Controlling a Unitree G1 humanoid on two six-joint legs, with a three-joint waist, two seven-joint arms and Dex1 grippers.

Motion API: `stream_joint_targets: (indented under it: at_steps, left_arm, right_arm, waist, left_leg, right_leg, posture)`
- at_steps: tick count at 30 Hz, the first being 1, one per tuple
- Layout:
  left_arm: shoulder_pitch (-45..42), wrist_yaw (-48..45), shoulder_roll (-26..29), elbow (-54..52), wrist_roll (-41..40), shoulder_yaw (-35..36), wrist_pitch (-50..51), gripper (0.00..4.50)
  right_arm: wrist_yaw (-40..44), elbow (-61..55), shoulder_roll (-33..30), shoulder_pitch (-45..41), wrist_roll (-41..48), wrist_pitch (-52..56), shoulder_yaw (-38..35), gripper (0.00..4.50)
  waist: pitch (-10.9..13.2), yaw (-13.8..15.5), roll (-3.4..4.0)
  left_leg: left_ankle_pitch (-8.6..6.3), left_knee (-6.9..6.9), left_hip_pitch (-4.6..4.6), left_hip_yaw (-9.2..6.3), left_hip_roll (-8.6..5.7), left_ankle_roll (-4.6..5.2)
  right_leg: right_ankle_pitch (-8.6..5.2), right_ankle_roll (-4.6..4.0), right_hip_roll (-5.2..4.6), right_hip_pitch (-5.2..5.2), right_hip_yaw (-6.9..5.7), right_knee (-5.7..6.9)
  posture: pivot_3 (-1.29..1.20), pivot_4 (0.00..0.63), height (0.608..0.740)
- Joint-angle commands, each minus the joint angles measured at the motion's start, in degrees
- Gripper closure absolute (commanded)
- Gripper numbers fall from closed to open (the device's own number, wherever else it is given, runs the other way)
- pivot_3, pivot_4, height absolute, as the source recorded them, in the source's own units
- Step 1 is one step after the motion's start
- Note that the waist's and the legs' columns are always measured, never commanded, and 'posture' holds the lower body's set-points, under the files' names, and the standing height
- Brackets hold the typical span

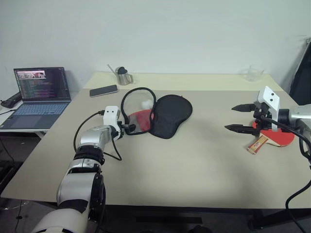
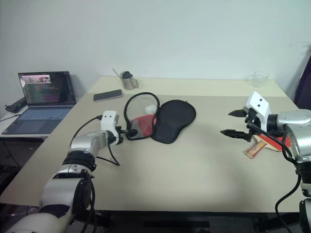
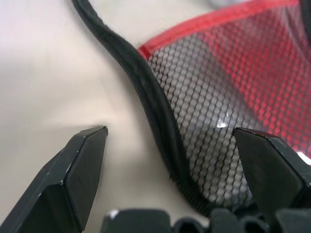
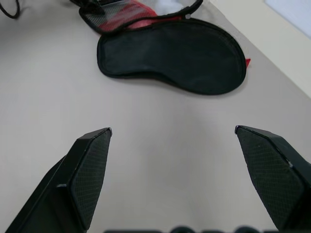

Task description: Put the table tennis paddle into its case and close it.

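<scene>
The case [image 1: 170, 114] lies unzipped at the table's middle, its black flap folded out to the right. Its red half with the mesh pocket [image 1: 141, 120] lies on the left, and the zip rim [image 1: 138, 92] arches up over it. My left gripper [image 1: 127, 128] is open at the near left edge of the red half. In the left wrist view the black zip edge [image 3: 155, 111] and the mesh [image 3: 218, 97] run between its fingers [image 3: 77, 170]. The table tennis paddle [image 1: 279, 137] lies at the right, red face up, handle [image 1: 257, 143] toward me. My right gripper [image 1: 231, 118] hovers open just left of it, holding nothing.
An open laptop [image 1: 41, 92] sits on a side table at the left. A phone [image 1: 103, 91], a metal cup [image 1: 124, 76] and a clear container [image 1: 252, 73] stand along the table's far part. The table's near edge [image 1: 146, 201] runs below both arms.
</scene>
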Motion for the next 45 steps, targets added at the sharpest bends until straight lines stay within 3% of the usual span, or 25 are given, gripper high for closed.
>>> stream_joint_targets:
  at_steps: [1, 6, 9, 21, 27, 38, 45]
  left_arm:
    - [-2.0, -0.5, -1.2, 4.6, 0.4, 0.2, -2.6, 0.00]
    - [-4.5, -1.7, -2.2, 8.3, -0.1, 1.0, -4.3, 0.00]
    - [-5.3, -2.3, -2.7, 9.6, 0.3, 1.0, -5.2, 0.56]
    - [-7.7, -2.1, -3.5, 10.7, 0.7, 1.2, -6.9, 4.46]
    - [-6.8, -0.5, -5.4, 5.4, 0.4, 0.8, -6.3, 4.46]
    - [1.1, 8.4, -14.6, -24.0, 0.1, -2.3, 4.3, 4.46]
    - [6.3, 12.1, -18.5, -33.2, 0.4, -4.4, 9.5, 4.46]
  right_arm:
    - [0.2, -0.6, -0.4, -1.4, 0.1, -1.4, -0.6, 0.02]
    - [0.2, -1.0, -0.6, -0.9, 0.1, -1.5, -0.8, 0.02]
    - [-0.1, -1.1, -0.7, -1.0, 0.0, -1.6, -1.1, 0.00]
    - [-1.3, -2.7, -0.7, 0.0, 0.5, -1.3, -1.9, 0.00]
    - [-1.9, -4.1, -0.9, 1.1, 0.9, -0.7, -2.5, 0.00]
    - [-2.1, -5.7, -2.1, 2.6, 1.5, 0.0, -3.2, 0.00]
    - [-2.4, -6.7, -2.3, 3.3, 2.0, 0.5, -3.2, 0.00]
  waist:
    - [0.0, 0.4, -0.01]
    - [0.0, 1.0, -0.01]
    - [0.0, 1.1, -0.02]
    - [0.0, 1.2, -0.03]
    - [0.0, 1.2, -0.04]
    - [0.0, 1.1, -0.05]
    - [0.0, 1.0, -0.05]
  left_leg:
    - [0.00, 0.00, 0.00, 0.01, 0.00, 0.00]
    - [0.00, 0.01, 0.00, -0.01, -0.02, 0.00]
    - [0.00, 0.02, 0.00, 0.00, -0.03, 0.00]
    - [0.00, 0.02, -0.03, 0.01, -0.02, 0.00]
    - [0.00, 0.02, -0.03, 0.01, -0.02, 0.00]
    - [0.00, 0.02, -0.08, 0.02, 0.00, -0.01]
    - [0.00, 0.02, -0.05, 0.05, 0.00, -0.01]
  right_leg:
    - [0.00, 0.00, 0.00, 0.00, 0.00, 0.00]
    - [0.01, 0.01, -0.02, 0.03, -0.01, 0.01]
    - [0.01, 0.01, -0.02, 0.03, -0.01, 0.01]
    - [0.01, 0.02, -0.02, 0.02, -0.02, -0.02]
    - [0.01, 0.02, -0.02, 0.02, -0.02, -0.02]
    - [0.03, 0.05, -0.01, 0.00, 0.04, -0.09]
    - [0.03, 0.05, -0.01, 0.02, 0.06, -0.09]
  posture:
    - [0.00, 0.150, 0.740]
    - [0.00, 0.150, 0.740]
    - [0.00, 0.150, 0.740]
    - [0.00, 0.150, 0.740]
    - [0.00, 0.150, 0.740]
    - [0.00, 0.150, 0.740]
    - [0.00, 0.150, 0.740]
